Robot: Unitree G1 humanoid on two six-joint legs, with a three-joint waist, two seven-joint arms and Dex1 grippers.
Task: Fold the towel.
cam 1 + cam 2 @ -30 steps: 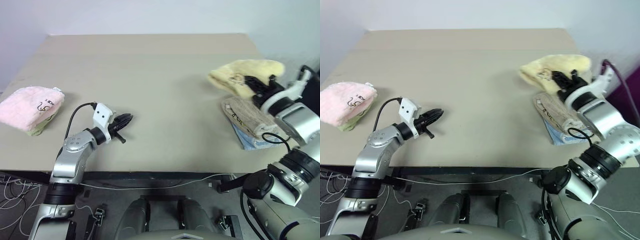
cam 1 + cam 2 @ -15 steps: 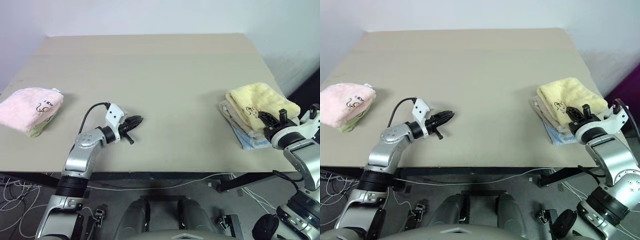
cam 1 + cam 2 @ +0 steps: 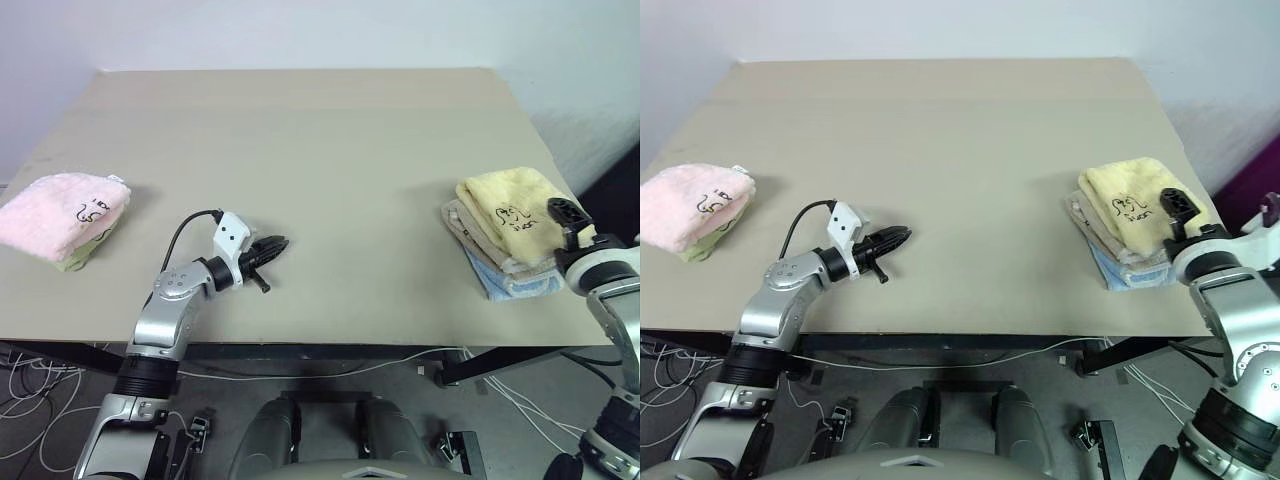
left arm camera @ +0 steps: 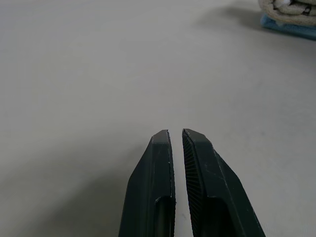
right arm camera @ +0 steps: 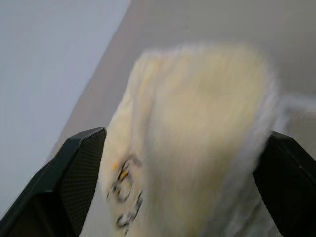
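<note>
The towel is pale yellow and lies folded on top of a small stack at the table's right side, its black squiggle print facing up. My right gripper is open just off the towel's right edge. In the right wrist view its fingers stand wide apart, with the towel ahead of them and not pinched. My left gripper is shut and empty, hovering low over bare table left of centre. Its closed fingertips point toward the stack.
Under the yellow towel lie a beige towel and a blue cloth, close to the table's right and front edges. A pink fluffy towel rests on a green one at the far left. Bare tabletop spans the middle.
My right gripper held the yellow towel raised over the stack. It has since set the towel down, opened and drawn back to the right. The left gripper shifted slightly right.
</note>
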